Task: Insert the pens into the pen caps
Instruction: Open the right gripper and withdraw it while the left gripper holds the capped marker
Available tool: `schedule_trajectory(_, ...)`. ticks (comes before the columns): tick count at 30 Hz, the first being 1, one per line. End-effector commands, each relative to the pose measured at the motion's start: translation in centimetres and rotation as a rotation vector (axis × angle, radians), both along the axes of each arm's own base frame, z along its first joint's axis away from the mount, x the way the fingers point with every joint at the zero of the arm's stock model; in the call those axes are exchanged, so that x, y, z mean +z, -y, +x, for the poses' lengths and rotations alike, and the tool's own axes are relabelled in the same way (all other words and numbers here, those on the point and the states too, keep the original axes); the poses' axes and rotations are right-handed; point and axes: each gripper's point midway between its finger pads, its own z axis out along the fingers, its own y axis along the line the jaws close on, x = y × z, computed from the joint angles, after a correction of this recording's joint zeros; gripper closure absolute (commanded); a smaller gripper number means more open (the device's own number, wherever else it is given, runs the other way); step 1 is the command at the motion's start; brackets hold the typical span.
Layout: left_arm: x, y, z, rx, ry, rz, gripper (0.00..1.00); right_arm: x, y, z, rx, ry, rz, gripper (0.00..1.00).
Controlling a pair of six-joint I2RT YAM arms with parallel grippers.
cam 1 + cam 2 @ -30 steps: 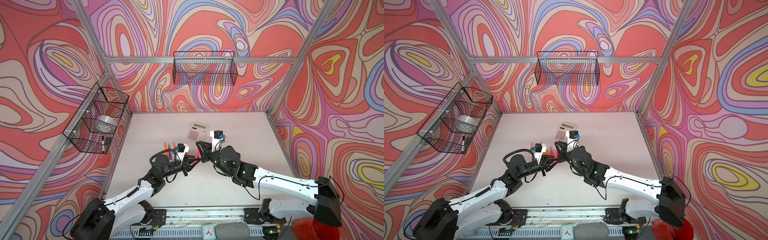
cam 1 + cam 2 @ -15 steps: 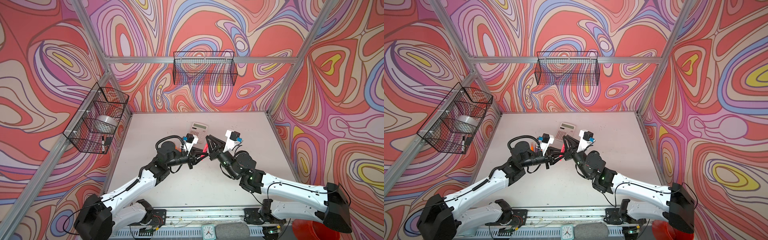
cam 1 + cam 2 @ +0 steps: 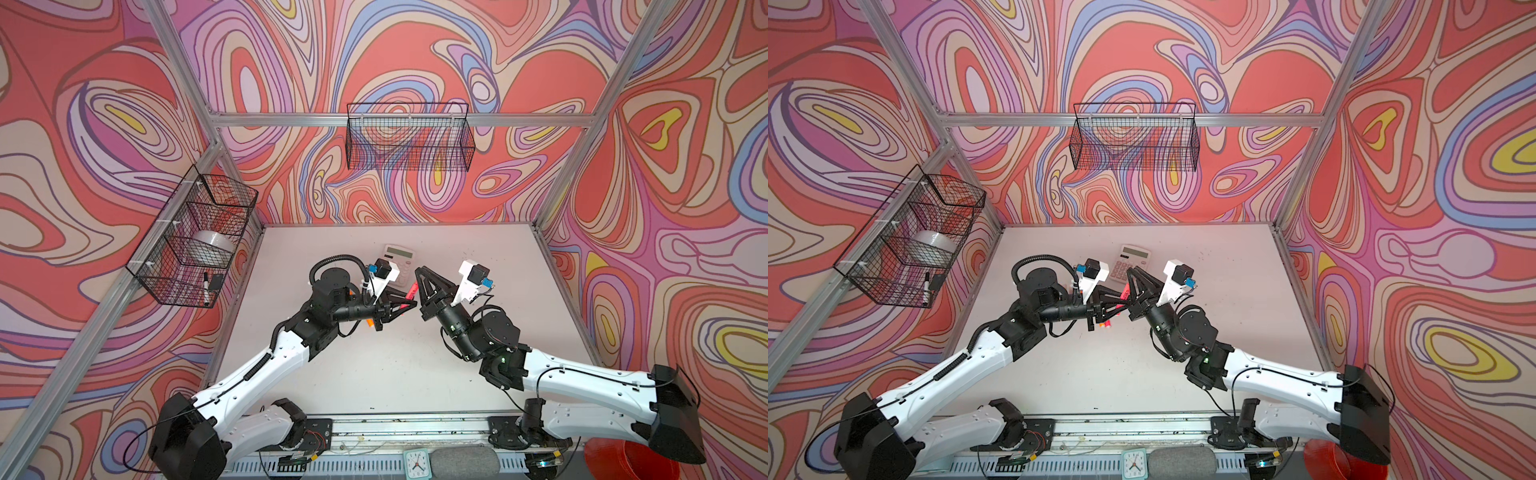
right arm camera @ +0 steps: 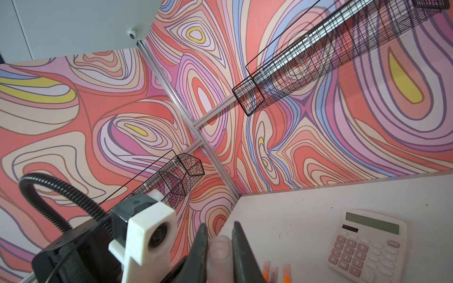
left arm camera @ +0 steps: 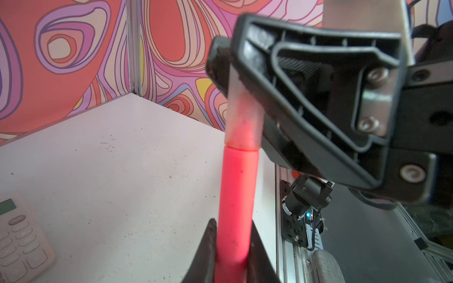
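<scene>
Working the mating step, in the air just on the robot side of the pale pinkish-white plastic calculator (image 3: 398, 251). Gripping a slim pink-red plastic pen (image 5: 236, 196) low on its barrel with the left gripper (image 5: 232, 257), with jaws closed tight around it. Pinching a stubby translucent pale-pink pen cap (image 5: 242, 117) with the right gripper (image 4: 220, 227), with jaws tight on its closed end. Judging by the left wrist view, seated down to the barrel, with only a thin seam showing.

Next, probably: let go with one gripper and lay the pen down beside the calculator, next to what look like three capped pens (image 4: 274, 275), two orange and one purple. Cannot tell how many remain uncapped.

High on the wall behind the calculator, a long black wire basket (image 3: 409, 141), with nothing visible inside. On the left arm's side of the calculator, a three-bay black wire basket (image 3: 166, 282): a white tape roll (image 3: 210, 245) in the middle bay, a black-capped white marker (image 3: 205, 284) and a small black block (image 3: 216, 281) in the nearest bay.
</scene>
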Motion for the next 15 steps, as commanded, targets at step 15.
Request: schedule_trajectory(15, 19.5, -10.6, 7.5, 0.556, 0.396, -0.424, 1.0, -19.5, -10.0, -13.7, 0.628, -0.279, -0.598, 1.0)
